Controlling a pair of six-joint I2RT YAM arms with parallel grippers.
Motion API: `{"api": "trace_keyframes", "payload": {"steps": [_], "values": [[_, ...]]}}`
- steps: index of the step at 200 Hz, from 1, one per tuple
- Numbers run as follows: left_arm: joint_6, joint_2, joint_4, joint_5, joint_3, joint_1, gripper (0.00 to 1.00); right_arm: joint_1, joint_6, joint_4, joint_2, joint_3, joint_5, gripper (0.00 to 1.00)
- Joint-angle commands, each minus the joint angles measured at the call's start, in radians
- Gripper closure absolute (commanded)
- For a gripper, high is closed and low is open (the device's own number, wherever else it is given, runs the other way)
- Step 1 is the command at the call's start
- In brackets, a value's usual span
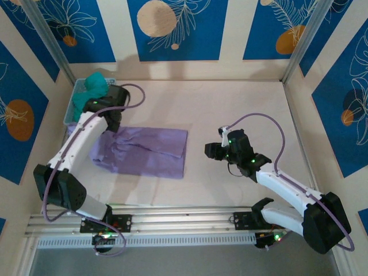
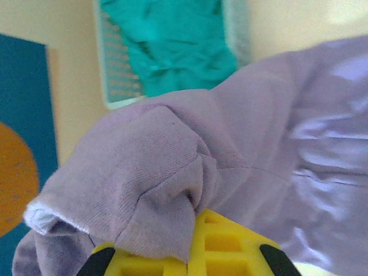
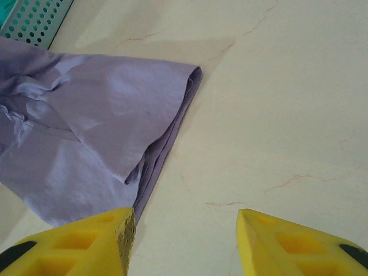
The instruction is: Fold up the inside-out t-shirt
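The lavender t-shirt (image 1: 144,150) lies partly folded on the left half of the table, its folded right edge (image 3: 167,135) several layers thick. My left gripper (image 1: 109,118) sits at the shirt's far left corner, shut on a bunched fold of the purple cloth (image 2: 172,190), which it lifts off the table. My right gripper (image 1: 215,150) hovers to the right of the shirt over bare table. In the right wrist view its gripper (image 3: 183,230) is open with nothing between the yellow fingers (image 3: 270,244), the left one close to the shirt's edge.
A pale teal perforated basket (image 1: 73,100) stands at the back left with a teal-green garment (image 1: 94,85) in it, right behind my left gripper. Walls enclose the table on three sides. Bare tabletop (image 1: 247,103) spreads across the middle and right.
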Motion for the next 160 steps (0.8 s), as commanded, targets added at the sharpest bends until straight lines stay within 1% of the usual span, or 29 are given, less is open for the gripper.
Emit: {"api": "trace_keyframes", "payload": {"steps": [1, 16, 31, 44, 53, 63, 69, 74, 83, 94, 106, 118, 129, 139, 160], "values": [[-0.12, 0.039, -0.089, 0.111, 0.051, -0.094, 1.0, -0.012, -0.014, -0.022, -0.017, -0.012, -0.013, 0.5], [-0.206, 0.062, -0.071, 0.214, 0.054, -0.171, 1.0, -0.019, -0.021, -0.035, -0.019, -0.007, -0.005, 0.5], [-0.28, 0.093, 0.008, 0.319, 0.036, -0.271, 1.0, -0.026, -0.029, -0.045, -0.021, -0.003, 0.003, 0.5], [-0.343, 0.141, 0.117, 0.425, 0.027, -0.351, 0.88, -0.038, -0.034, -0.055, -0.025, -0.001, 0.01, 0.5], [-0.37, 0.188, 0.219, 0.542, 0.024, -0.397, 0.77, -0.045, -0.038, -0.06, -0.027, -0.002, 0.019, 0.5], [-0.405, 0.253, 0.319, 0.677, 0.049, -0.426, 0.6, -0.055, -0.032, -0.071, -0.03, -0.001, 0.036, 0.5], [-0.411, 0.293, 0.35, 0.754, 0.08, -0.438, 0.55, -0.062, -0.028, -0.077, -0.031, -0.001, 0.046, 0.5], [-0.414, 0.323, 0.358, 0.787, 0.111, -0.443, 0.51, -0.068, -0.02, -0.082, -0.031, 0.0, 0.05, 0.5], [-0.404, 0.356, 0.328, 0.78, 0.167, -0.445, 0.46, -0.08, -0.006, -0.093, -0.034, 0.002, 0.052, 0.5], [-0.376, 0.347, 0.285, 0.7, 0.196, -0.444, 0.41, -0.085, 0.008, -0.097, -0.039, 0.003, 0.047, 0.5], [-0.347, 0.285, 0.269, 0.609, 0.159, -0.439, 0.35, -0.083, 0.031, -0.091, -0.039, -0.002, 0.043, 0.5], [-0.342, 0.187, 0.292, 0.571, 0.064, -0.417, 0.3, -0.078, 0.055, -0.045, -0.028, -0.017, 0.005, 0.48], [-0.35, 0.085, 0.335, 0.57, -0.062, -0.381, 0.27, -0.063, 0.077, 0.02, 0.007, -0.023, -0.045, 0.47], [-0.373, -0.004, 0.365, 0.586, -0.176, -0.338, 0.27, -0.033, 0.081, 0.061, 0.063, 0.0, -0.079, 0.46], [-0.436, -0.15, 0.447, 0.679, -0.382, -0.245, 0.27, 0.068, 0.035, 0.076, 0.214, 0.113, -0.055, 0.41]]}}
